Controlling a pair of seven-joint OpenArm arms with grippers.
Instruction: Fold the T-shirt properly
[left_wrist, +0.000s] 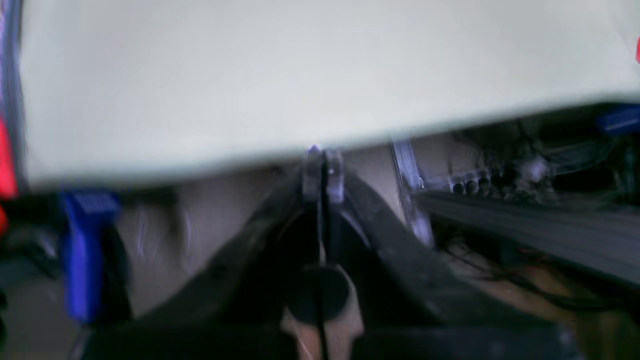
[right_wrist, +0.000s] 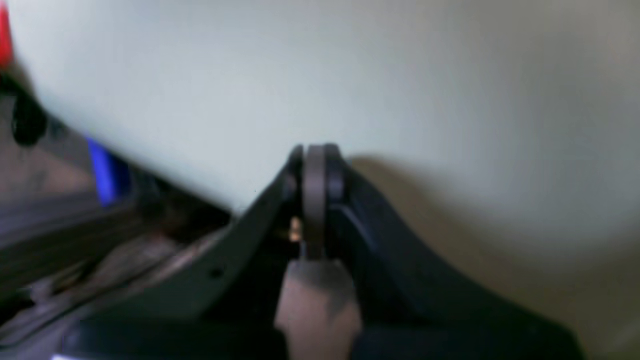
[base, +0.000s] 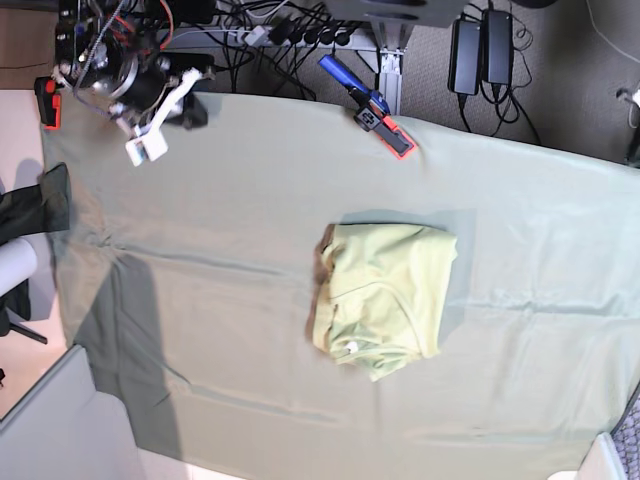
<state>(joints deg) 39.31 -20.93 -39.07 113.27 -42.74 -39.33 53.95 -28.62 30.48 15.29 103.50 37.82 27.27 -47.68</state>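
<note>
The pale yellow-green T-shirt (base: 385, 295) lies in a compact, roughly rectangular bundle near the middle of the grey-green table cloth (base: 220, 300), with no gripper near it. In the blurred left wrist view my left gripper (left_wrist: 322, 162) has its dark jaws pressed together on nothing, just past the cloth's edge (left_wrist: 300, 90). My right gripper (right_wrist: 315, 162) is likewise shut and empty, high above the cloth (right_wrist: 350, 75). In the base view the right arm (base: 130, 85) sits at the far left corner. Only a bit of the left gripper shows there, at the right edge.
A blue and red clamp (base: 375, 110) grips the table's far edge, and a red one (base: 45, 100) grips the far left corner. Cables and power bricks (base: 480, 45) lie beyond the table. A dark cloth (base: 40, 200) hangs at the left edge.
</note>
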